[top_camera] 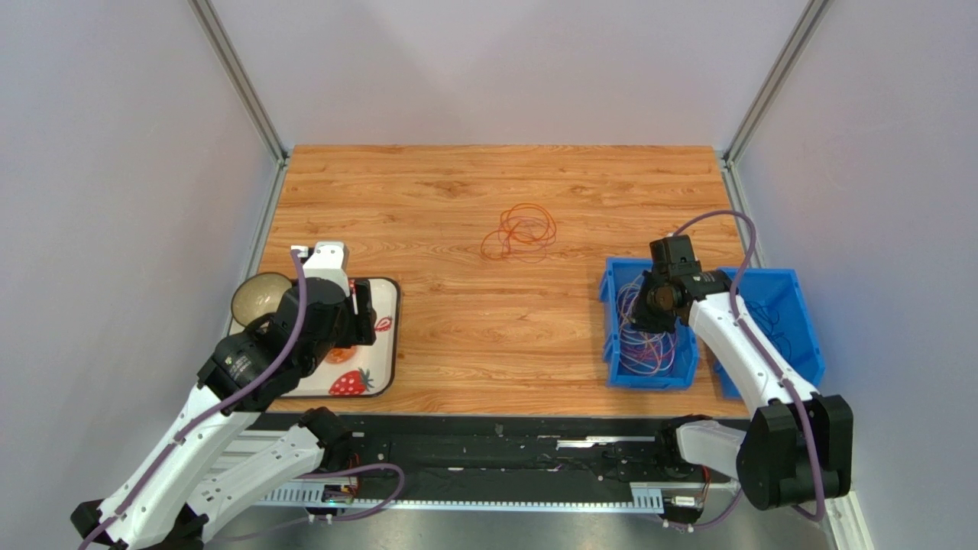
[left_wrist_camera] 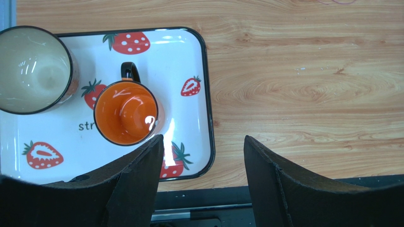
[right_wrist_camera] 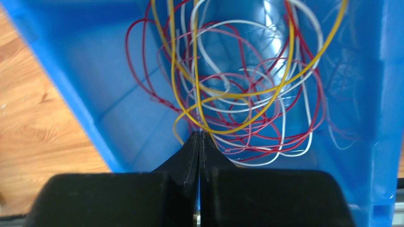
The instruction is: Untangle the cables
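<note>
A tangle of thin red, white, yellow and purple cables (right_wrist_camera: 246,90) lies in a blue bin (right_wrist_camera: 109,118), also seen from above (top_camera: 645,335). My right gripper (right_wrist_camera: 199,134) reaches down into that bin (top_camera: 612,281). Its jaws are pressed together at the near edge of the tangle, where a yellow cable (right_wrist_camera: 208,128) runs into the tips. A separate bundle of orange cables (top_camera: 519,232) rests on the wooden table's middle. My left gripper (left_wrist_camera: 204,146) hangs open over the corner of a strawberry tray (left_wrist_camera: 189,52), holding nothing.
On the tray (top_camera: 386,344) stand an orange mug (left_wrist_camera: 125,112) and a cream bowl (left_wrist_camera: 31,68). A second blue bin (top_camera: 798,300) sits right of the first. White walls enclose the table on three sides, and a black rail runs along the near edge.
</note>
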